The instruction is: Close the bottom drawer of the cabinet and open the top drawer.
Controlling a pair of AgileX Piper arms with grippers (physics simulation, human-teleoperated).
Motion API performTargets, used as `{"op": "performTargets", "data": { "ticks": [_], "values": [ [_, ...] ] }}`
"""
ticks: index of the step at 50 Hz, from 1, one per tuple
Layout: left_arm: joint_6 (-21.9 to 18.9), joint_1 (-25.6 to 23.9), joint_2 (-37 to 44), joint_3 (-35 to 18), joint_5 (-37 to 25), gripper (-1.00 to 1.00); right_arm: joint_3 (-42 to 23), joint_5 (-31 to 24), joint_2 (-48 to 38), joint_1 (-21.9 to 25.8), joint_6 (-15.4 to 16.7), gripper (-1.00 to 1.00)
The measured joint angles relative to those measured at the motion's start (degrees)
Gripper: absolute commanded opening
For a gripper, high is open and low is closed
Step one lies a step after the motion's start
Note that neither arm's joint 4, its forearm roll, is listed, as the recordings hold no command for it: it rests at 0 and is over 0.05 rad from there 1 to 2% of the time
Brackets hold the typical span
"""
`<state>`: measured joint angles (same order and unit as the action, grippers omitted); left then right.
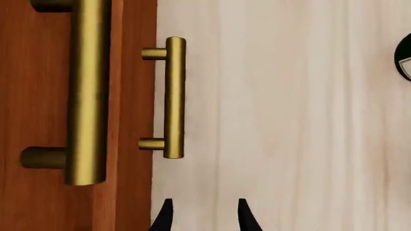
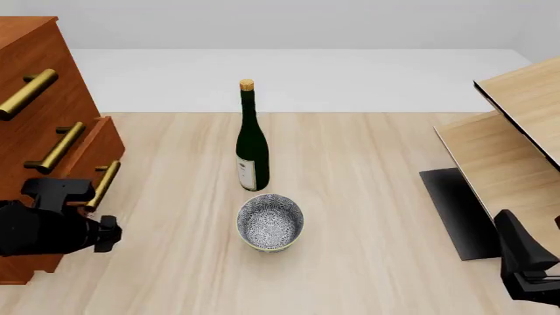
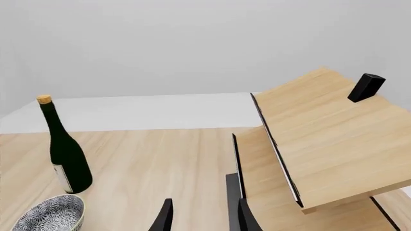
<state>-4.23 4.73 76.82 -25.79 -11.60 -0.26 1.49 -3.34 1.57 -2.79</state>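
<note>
Pale wood-grain surface (image 2: 376, 216), evenly lit. Plain grey-white wall (image 2: 289, 23) behind, lighter floor strip beyond the far edge. Slanted light-wood panels (image 2: 516, 125) at right, dark base (image 2: 455, 210) beneath.

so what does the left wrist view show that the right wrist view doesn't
Only the left wrist view shows the cabinet with two brass bar handles, the nearer one and a farther one, and the left hand with its fingertips apart. Only the right wrist view shows the whole wine bottle, the patterned bowl, the slanted pale wood panels and the right hand, also apart. Both show the light wood table.
</note>
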Motion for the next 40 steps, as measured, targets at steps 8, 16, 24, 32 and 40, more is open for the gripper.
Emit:
{"op": "performTargets", "data": {
  "ticks": [8, 16, 24, 32, 40],
  "values": [
    [-4.00, 3.87, -1.34, 1.28, 0.63, 1.00, -0.03, 0.32, -0.43, -0.03, -0.40, 1.00],
    [-6.75, 6.40, -2.62, 1.90, 0.62, 1.00, -0.04, 0.25, -0.45, -0.09, -0.77, 1.00],
    [-9.90, 8.46, -4.57, 2.39, 0.14, 1.00, -0.03, 0.22, -0.47, -0.10, -1.02, 1.00],
    [-12.00, 8.69, -5.79, 3.05, -0.50, 1.00, -0.03, 0.31, -0.59, -0.13, -1.20, 1.00],
    [-13.40, 8.87, -6.88, 3.70, -0.97, 1.00, -0.04, 0.38, -0.69, -0.10, -1.32, 1.00]
  ]
}}
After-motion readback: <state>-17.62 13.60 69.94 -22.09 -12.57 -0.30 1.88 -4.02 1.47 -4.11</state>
